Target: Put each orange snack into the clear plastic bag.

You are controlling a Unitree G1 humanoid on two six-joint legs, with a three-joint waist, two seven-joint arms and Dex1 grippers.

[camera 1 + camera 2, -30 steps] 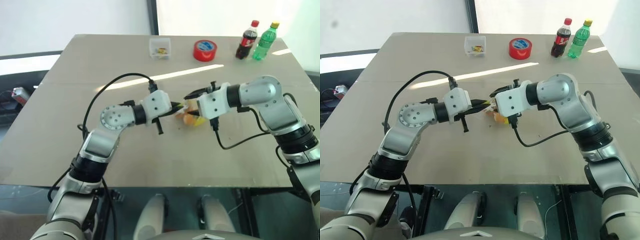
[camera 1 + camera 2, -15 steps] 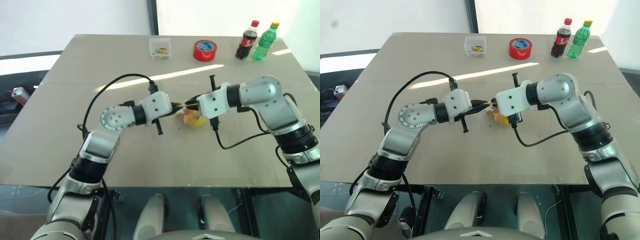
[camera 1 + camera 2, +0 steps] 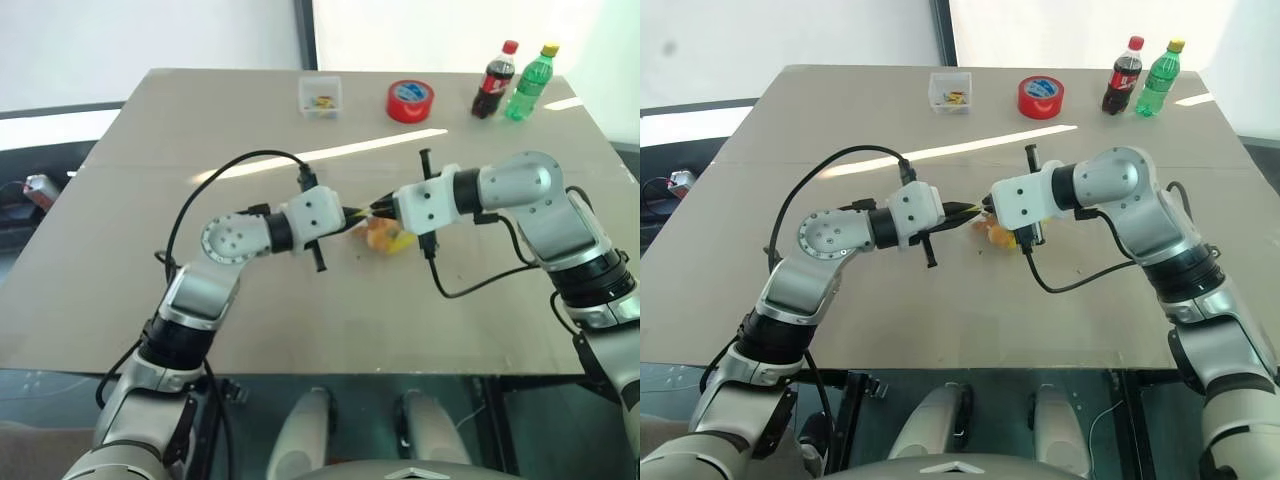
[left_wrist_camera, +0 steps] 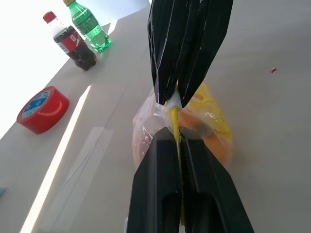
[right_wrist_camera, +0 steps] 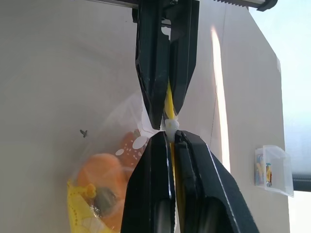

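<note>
The clear plastic bag (image 3: 386,238) hangs just above the table's middle, held up by its yellow strip (image 4: 174,119). Orange snacks (image 5: 103,169) lie inside it, low in the bag, along with yellow items; how many snacks I cannot tell. My left gripper (image 3: 361,213) comes in from the left and is shut on the strip. From the right, my right gripper (image 3: 379,209) is shut on the same strip, its tips almost touching the left gripper's. In the left wrist view the bag (image 4: 214,124) bulges under the two pairs of fingers.
At the table's far edge stand a small clear box (image 3: 321,96), a red tape roll (image 3: 410,101), a cola bottle (image 3: 494,80) and a green bottle (image 3: 529,81). Black cables loop from both wrists over the tabletop (image 3: 150,200).
My right gripper's fingers, spread apart a second ago, have closed onto the bag's yellow strip. The left gripper and the bag have stayed in place.
</note>
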